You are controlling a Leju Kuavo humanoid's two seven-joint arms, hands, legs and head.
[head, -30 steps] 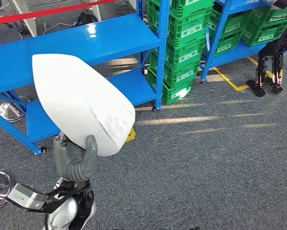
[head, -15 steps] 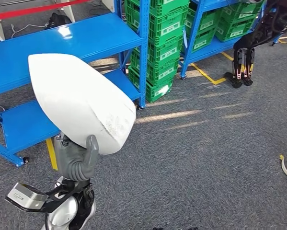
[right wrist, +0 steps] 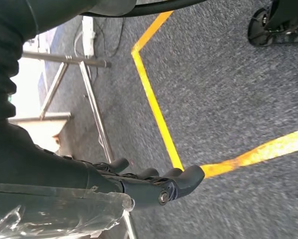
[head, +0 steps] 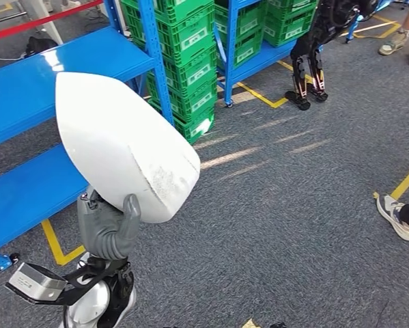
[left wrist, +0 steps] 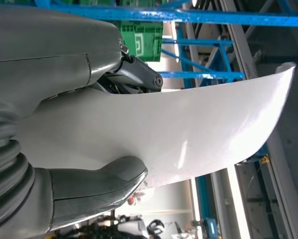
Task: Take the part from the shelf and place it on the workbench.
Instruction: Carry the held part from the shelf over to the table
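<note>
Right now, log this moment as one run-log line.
left robot hand: holds white part | right robot hand: holds nothing, above carpet | blue shelf behind part | workbench: not seen

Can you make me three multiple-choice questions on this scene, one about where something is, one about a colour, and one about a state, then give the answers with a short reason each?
1. Where are the stacked crates?
A. on the floor beside the shelf's upright post
B. in the robot's right hand
C. on top of the white part

2. What colour is the shelf?
A. red
B. blue
C. black

3. What is the state of the left hand?
A. open and holding nothing
B. holding the white part
C. resting flat on the carpet

Answers:
1. A, since the head view shows the green stack standing on the carpet by the post.
2. B, since its boards and posts are blue.
3. B, since thumb and fingers clasp the white part from below, off the shelf, as the left wrist view also shows.
</note>
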